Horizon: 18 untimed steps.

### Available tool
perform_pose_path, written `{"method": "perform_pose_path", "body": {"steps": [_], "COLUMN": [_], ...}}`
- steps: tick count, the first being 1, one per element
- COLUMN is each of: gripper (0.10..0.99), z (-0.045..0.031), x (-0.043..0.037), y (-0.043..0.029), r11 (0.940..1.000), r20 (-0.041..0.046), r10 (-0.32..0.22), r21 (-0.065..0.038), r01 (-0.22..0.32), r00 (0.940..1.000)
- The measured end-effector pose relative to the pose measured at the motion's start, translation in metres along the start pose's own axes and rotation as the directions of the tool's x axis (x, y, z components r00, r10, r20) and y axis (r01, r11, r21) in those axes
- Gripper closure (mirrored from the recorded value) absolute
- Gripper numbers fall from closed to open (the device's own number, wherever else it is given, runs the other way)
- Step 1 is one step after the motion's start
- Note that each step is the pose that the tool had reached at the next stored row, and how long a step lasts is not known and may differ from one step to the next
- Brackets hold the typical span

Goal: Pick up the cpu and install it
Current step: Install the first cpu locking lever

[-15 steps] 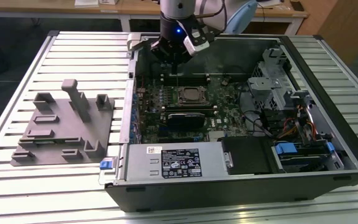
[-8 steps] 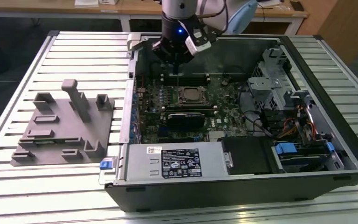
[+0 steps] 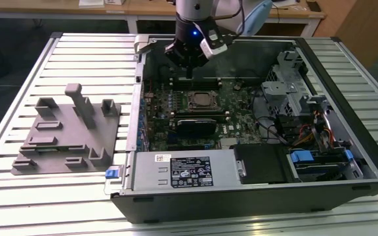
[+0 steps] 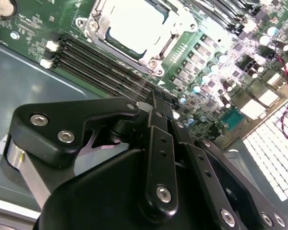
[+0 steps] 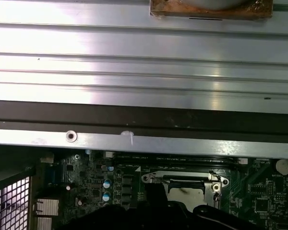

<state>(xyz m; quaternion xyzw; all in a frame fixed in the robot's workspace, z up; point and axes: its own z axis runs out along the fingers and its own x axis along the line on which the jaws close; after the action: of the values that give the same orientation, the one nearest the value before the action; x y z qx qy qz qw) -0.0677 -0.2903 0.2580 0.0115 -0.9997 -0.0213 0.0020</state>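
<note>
My tool (image 3: 189, 73) is hanging inside the open computer case (image 3: 346, 162), just above the memory slots (image 4: 101, 67) beside the socket (image 3: 202, 100). Its fingers (image 4: 158, 108) are pressing together, holding nothing. The cpu (image 4: 134, 26) is lying flat in the socket's metal frame on the motherboard (image 3: 241, 123). The grey plastic tray (image 3: 67, 135) is sitting on the slatted worktop (image 3: 18, 83).

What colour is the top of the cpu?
Silvery-white, seen best in the second wrist view: cpu.
</note>
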Motion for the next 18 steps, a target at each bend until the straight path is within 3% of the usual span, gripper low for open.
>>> {"method": "perform_pose_path", "body": {"steps": [2, 5, 7, 18], "gripper": [0.98, 0.98, 0.98, 0.98], "z": [0.0003, 0.0008, 0.0015, 0.0053], "x": [-0.002, -0.0024, -0.003, -0.0056], "y": [-0.0001, -0.0002, -0.0008, -0.0019], "r11": [1.0, 0.9998, 0.9996, 0.9996], "r20": [0.0001, 0.0006, 0.0009, 0.0009], "r10": [0.001, 0.002, 0.005, 0.009], "r21": [-0.001, -0.021, -0.027, -0.027], "r01": [-0.001, -0.002, -0.005, -0.009], "r00": [1.0, 1.0, 1.0, 1.0]}}
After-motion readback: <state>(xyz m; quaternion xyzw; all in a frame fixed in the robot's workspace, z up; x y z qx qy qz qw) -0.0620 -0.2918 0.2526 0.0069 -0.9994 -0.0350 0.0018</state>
